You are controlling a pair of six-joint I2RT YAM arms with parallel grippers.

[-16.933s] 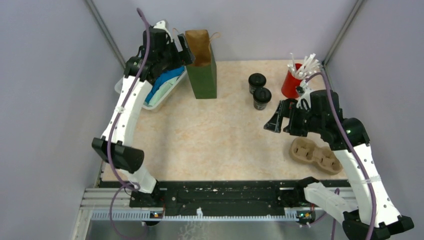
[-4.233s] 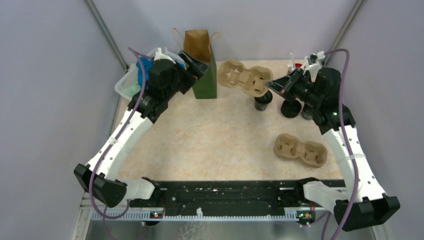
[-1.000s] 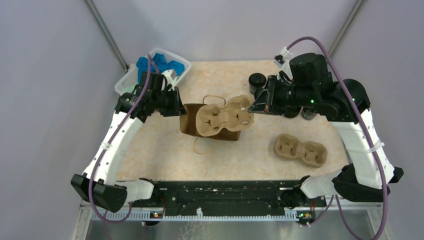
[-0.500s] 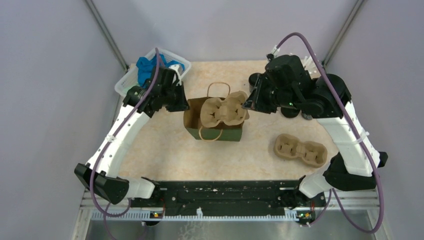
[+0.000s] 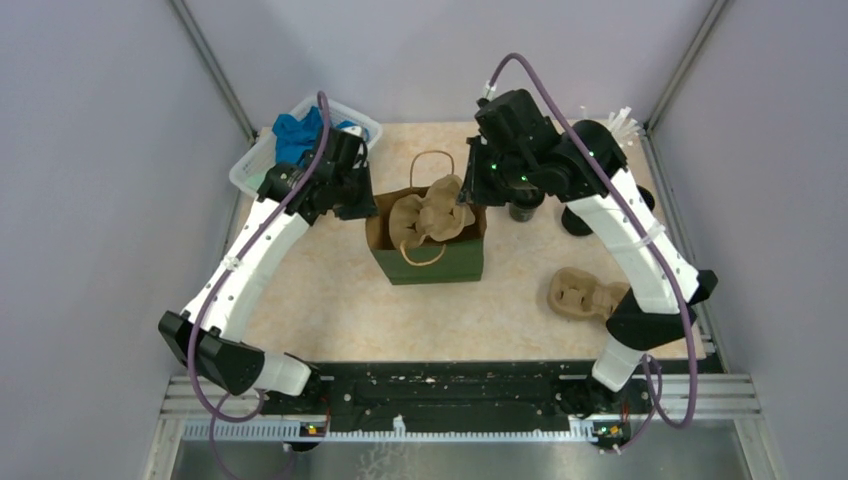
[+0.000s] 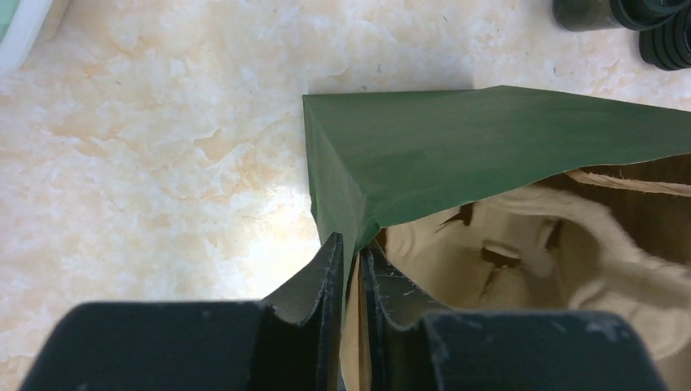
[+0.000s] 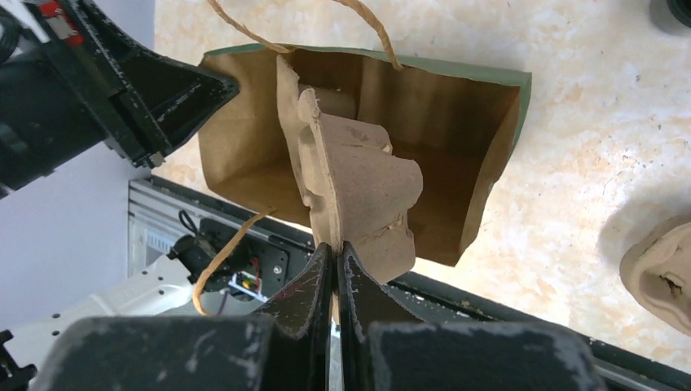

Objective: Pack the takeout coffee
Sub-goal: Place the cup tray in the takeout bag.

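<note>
The left pincer [image 6: 349,244] is clamped on the left rim of the paper bag [image 5: 430,262], holding its mouth open. The right pincer [image 7: 336,248] grips a pulp cup carrier [image 7: 350,179] by its edge, tipped up steeply and partly inside that mouth. The coffee cups [image 5: 522,211] stand upright on the surface [image 5: 330,290] outside the bag, just to its right beside the right arm, so that arm is nearer; the carrier likely needs settling flat first
</note>
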